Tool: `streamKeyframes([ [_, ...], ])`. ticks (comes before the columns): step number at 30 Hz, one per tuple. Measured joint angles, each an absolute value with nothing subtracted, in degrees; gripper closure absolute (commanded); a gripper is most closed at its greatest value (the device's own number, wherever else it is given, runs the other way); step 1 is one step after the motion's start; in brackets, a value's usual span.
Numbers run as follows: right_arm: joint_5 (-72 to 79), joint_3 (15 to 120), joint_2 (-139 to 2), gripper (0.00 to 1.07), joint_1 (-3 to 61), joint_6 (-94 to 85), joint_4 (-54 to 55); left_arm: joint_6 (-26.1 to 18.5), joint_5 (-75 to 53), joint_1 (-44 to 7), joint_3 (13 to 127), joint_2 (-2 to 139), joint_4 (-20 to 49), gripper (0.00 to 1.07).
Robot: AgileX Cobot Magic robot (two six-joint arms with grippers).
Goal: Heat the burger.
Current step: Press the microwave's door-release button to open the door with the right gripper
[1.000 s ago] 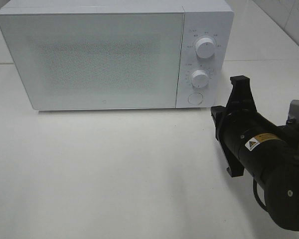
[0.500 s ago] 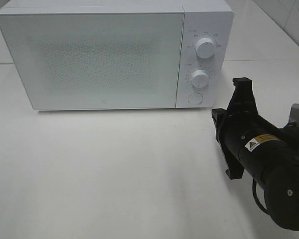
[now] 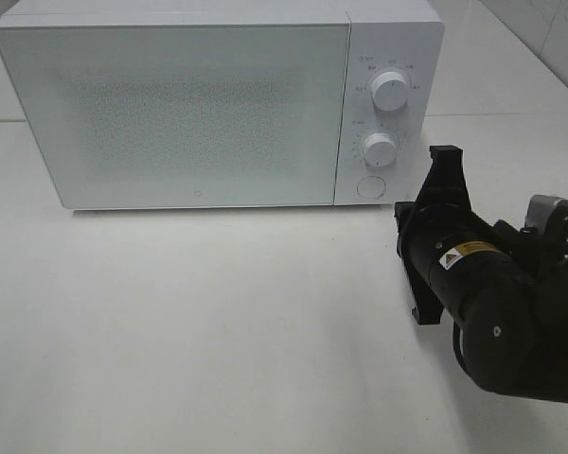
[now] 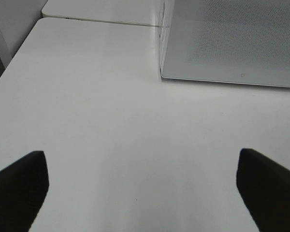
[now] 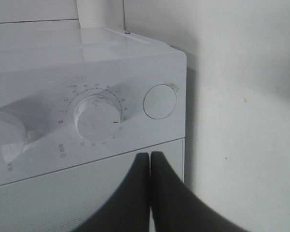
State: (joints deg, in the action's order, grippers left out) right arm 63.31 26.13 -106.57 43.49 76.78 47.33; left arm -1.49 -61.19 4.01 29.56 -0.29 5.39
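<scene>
White tabletop [image 3: 218,331] fills the foreground, where the left gripper [image 4: 144,186] hangs low over the bare surface with its fingers spread wide and nothing between them. Across the table, the right arm [image 3: 473,284] reaches toward the control panel of a white microwave [image 3: 199,113]. In its wrist view the right gripper [image 5: 150,157] has both dark fingers pressed flat together, holding nothing. The tips point at the seam where the door [image 3: 170,113] meets the panel, close to the lower dial [image 5: 96,118] and the round button [image 5: 159,101]. An upper dial [image 3: 389,91] sits farther up the panel.

The burger appears in none of the views. The door is shut and its speckled front hides the interior, so whether the burger sits inside cannot be confirmed.

With no food on the table and the door closed, the step in hand is most likely working the controls, probably setting the timer. If so, the next move calls for the fingers to part and straddle the lower dial squarely, then close and twist. The knob looks smooth, so a light or off-centre grip could slip. If the button is the target instead, the joined tips need only a straight, centred push.
</scene>
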Motion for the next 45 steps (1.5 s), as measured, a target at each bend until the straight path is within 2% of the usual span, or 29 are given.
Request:
streamKeyframes([
  [13,57.52,35.58,-113.96,1.07,36.84,76.78,44.35,-1.49,-61.19,4.01,29.56,-0.29,5.39,0.09],
  [33,54.26,46.87,-122.15,1.07,36.27,76.49,45.15,-1.49,-61.19,4.01,29.56,-0.29,5.39,0.09],
  [45,54.26,49.85,-123.99,1.07,36.15,75.29,46.81,-1.49,-61.19,4.01,29.56,-0.29,5.39,0.09],
])
